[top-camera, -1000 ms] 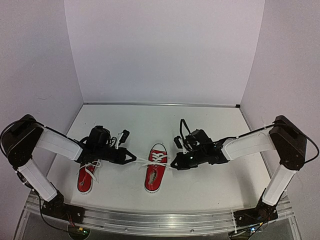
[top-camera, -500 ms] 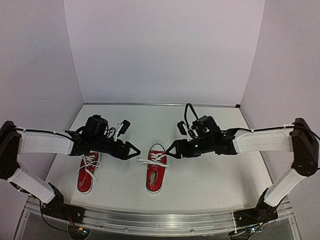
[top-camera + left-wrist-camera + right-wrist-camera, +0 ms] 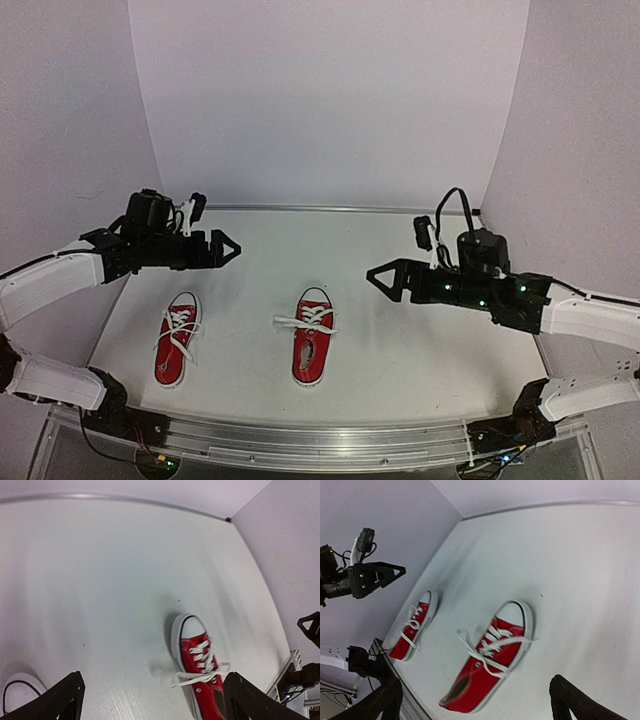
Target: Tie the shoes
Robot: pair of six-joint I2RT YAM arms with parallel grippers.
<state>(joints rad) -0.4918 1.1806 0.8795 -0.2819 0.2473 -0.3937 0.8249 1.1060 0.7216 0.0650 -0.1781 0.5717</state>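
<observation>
- Left gripper: wide open, holding nothing, up in the air over the left side of the table.
- Left shoe: flat on the table, below that gripper and closer to the near edge (the closest shoe for the left arm). Long way running near to far, toe pointing to the far side. Laces lying loose on top.
- Middle shoe: turned the same way, down between the two grippers, a bit closer to the right one. Lace ends spread out to both sides, so likely a job for both arms, one end each.
- Right gripper: wide open too, empty, up high, with the middle shoe down and to its left.
</observation>
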